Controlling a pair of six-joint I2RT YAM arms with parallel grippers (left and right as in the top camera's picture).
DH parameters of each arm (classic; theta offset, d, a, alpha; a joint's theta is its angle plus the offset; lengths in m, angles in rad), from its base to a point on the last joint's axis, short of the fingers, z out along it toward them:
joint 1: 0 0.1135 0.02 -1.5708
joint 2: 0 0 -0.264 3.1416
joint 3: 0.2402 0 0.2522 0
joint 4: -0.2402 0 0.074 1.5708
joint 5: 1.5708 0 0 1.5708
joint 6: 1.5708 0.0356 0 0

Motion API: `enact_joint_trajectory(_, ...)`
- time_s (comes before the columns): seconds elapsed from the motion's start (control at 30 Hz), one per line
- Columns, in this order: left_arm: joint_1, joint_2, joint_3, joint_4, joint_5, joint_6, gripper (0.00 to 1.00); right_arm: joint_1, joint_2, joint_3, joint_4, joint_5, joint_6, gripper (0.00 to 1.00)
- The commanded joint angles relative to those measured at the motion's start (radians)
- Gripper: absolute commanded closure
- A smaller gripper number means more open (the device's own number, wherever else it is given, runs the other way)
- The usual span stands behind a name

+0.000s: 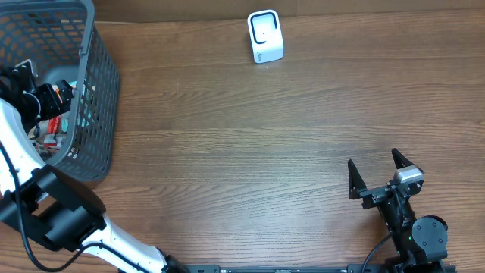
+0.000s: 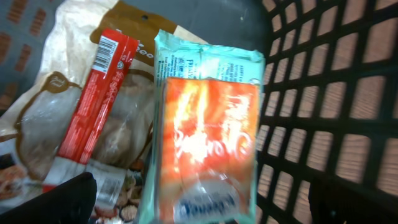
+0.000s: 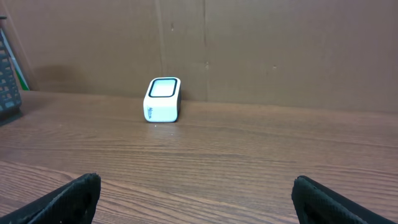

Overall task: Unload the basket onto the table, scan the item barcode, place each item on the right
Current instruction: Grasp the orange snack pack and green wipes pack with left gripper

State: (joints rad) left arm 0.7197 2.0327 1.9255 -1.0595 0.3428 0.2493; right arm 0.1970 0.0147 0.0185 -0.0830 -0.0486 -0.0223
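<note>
Wood-grain table [image 1: 242,152] is carrying two fixtures: a grey mesh basket [image 1: 98,83] at its far left corner and a small white scanner [image 1: 265,36] standing at the far edge near the middle, well apart from the basket. Brown cardboard wall [image 3: 280,50] is closing off the back.

Left gripper [image 1: 47,97]: I am reaching down inside the basket with it. Jaws are standing wide open, gripping nothing; my two dark fingers [image 2: 62,199] are showing only at the lower corners of the left wrist view.

Between those fingers an orange packet [image 2: 208,143] with a pale teal border is lying flat, against the basket's mesh wall. Just beside it, a red stick packet [image 2: 96,106] is lying tilted across a brown-and-clear bag [image 2: 43,118]. A white striped patch is showing near the red packet's upper end; too blurred to read. I cannot tell whether my fingers are touching any packet.

Right gripper [image 1: 373,159]: I am holding it raised over the near right of the table, jaws spread wide, empty. It is facing the scanner, which is sitting upright in the middle distance of the right wrist view.
</note>
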Motion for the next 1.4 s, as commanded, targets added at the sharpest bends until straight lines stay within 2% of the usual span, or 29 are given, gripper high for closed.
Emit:
enact_joint_trajectory(0.0,-0.007,0.055,0.018,0.019,0.021,0.036,0.0,-0.002,-0.011,-0.01,0.002,-0.006,-0.002,0.0)
enact_joint_trajectory(0.53,-0.02,0.178,0.015,0.059,0.047,0.036,0.0,-0.002,-0.011,-0.01,0.002,-0.006,-0.002,0.0)
enact_joint_trajectory(0.8,-0.022,0.186,-0.001,0.074,0.044,0.036,0.15,-0.002,-0.011,-0.01,0.002,-0.006,-0.002,0.0)
enact_joint_trajectory(1.0,-0.027,0.186,-0.037,0.1,0.04,0.036,0.16,-0.002,-0.011,-0.01,0.002,-0.006,-0.002,0.0)
enact_joint_trajectory(1.1,-0.031,0.186,-0.04,0.103,0.039,0.036,0.26,-0.002,-0.011,-0.01,0.002,-0.006,-0.002,0.0)
enact_joint_trajectory(1.37,-0.045,0.188,-0.05,0.1,-0.029,0.035,0.29,-0.002,-0.011,-0.01,0.002,-0.006,-0.002,0.0)
